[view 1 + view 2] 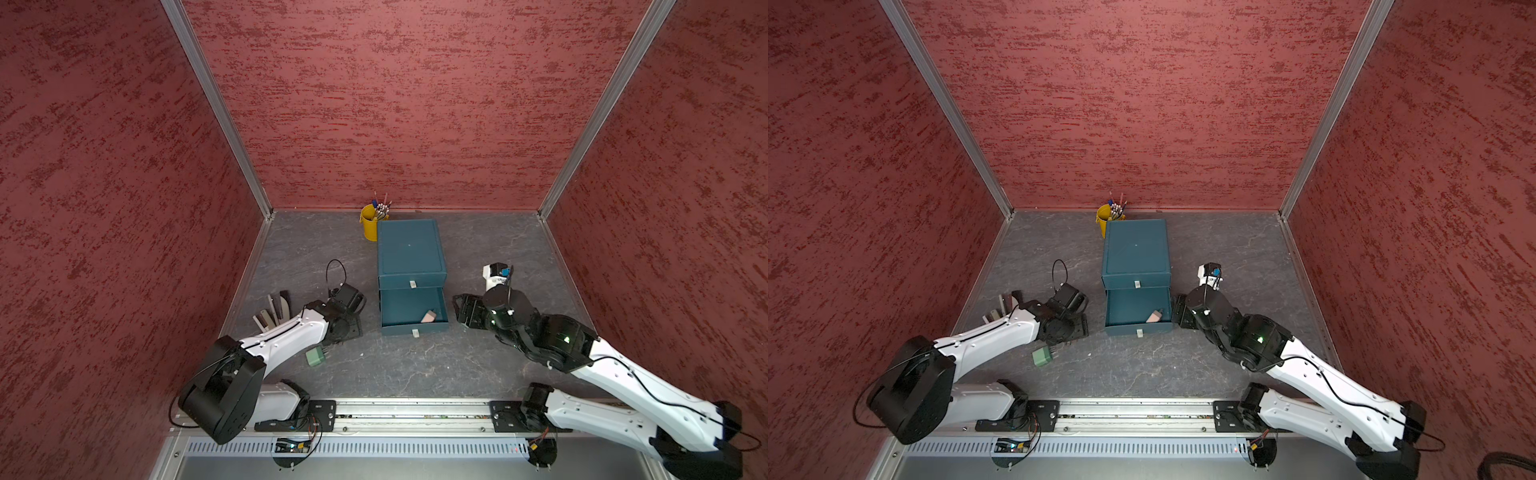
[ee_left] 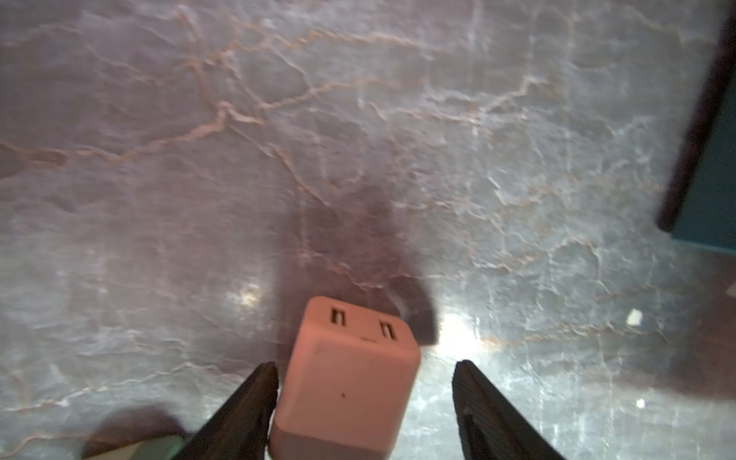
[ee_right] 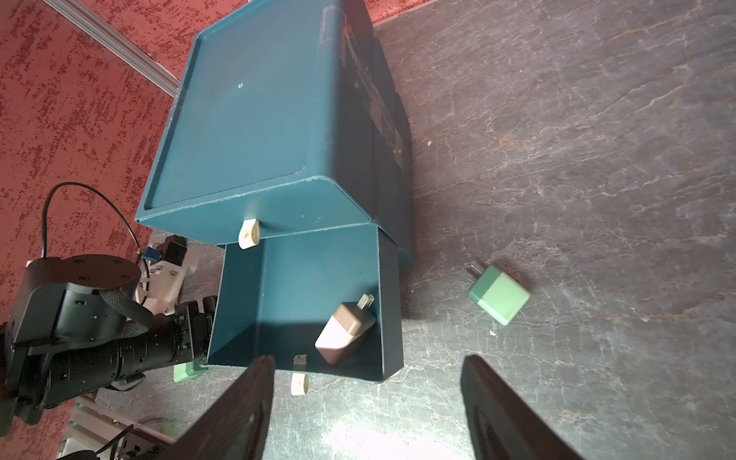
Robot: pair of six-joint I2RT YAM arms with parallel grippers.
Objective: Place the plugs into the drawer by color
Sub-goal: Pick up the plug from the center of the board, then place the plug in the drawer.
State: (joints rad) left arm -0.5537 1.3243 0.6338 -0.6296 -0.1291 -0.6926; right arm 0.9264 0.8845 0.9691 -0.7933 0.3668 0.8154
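The dark teal drawer (image 1: 409,249) (image 1: 1136,249) (image 3: 259,119) has its middle tray pulled out, and one pinkish beige plug (image 1: 429,316) (image 1: 1154,316) (image 3: 346,332) lies in the tray's front right corner. In the left wrist view my left gripper (image 2: 366,365) is open around a second pinkish plug (image 2: 346,390) on the table. One finger touches it and the other stands clear. A mint green plug (image 1: 316,356) (image 1: 1042,356) lies beside the left arm. Another mint green plug (image 3: 500,294) lies right of the drawer. My right gripper (image 1: 463,309) (image 3: 368,398) is open and holds nothing.
A yellow pen cup (image 1: 370,222) (image 1: 1106,220) stands behind the drawer at the back wall. Flat beige-grey strips (image 1: 274,309) fan out left of the left arm. Red walls close in three sides, and the metal rail (image 1: 411,415) runs along the front edge.
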